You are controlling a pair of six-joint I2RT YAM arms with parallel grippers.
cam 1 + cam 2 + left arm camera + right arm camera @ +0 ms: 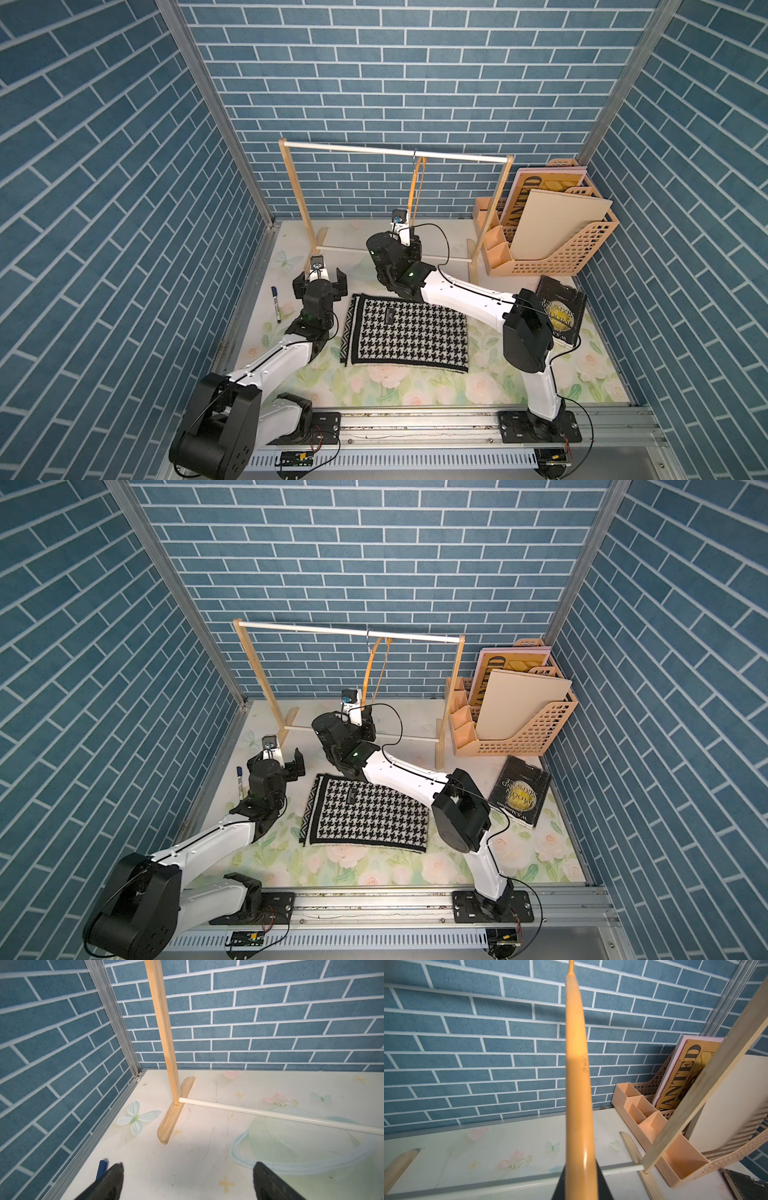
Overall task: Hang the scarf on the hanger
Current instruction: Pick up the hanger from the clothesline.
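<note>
The scarf (407, 336) lies flat and folded on the bench (457, 392), between the two arms. Nothing is touching it. The hanger (412, 195) hangs by its small hook from the white rail of the rack (353, 148) at the back. It is turned sideways, so both top views show only its thin edge.

The right gripper (409, 239) is up at the low end of the hanger. In the right wrist view the orange wood runs straight up from between the two dark jaws, and they press on it from both sides. So the gripper looks to be pinching the hanger. It probably holds it there so the hanger cannot swing or spin, or so it can be lifted off the rail.

The left gripper (321, 282) is spread wide and holds nothing. It hovers over the bench just beside the scarf's striped end, near a blue pen (276, 303). That seems a handy spot, close to the cloth it will likely have to pick up. The scarf is not on the hanger yet, so the main job is not done.
</note>
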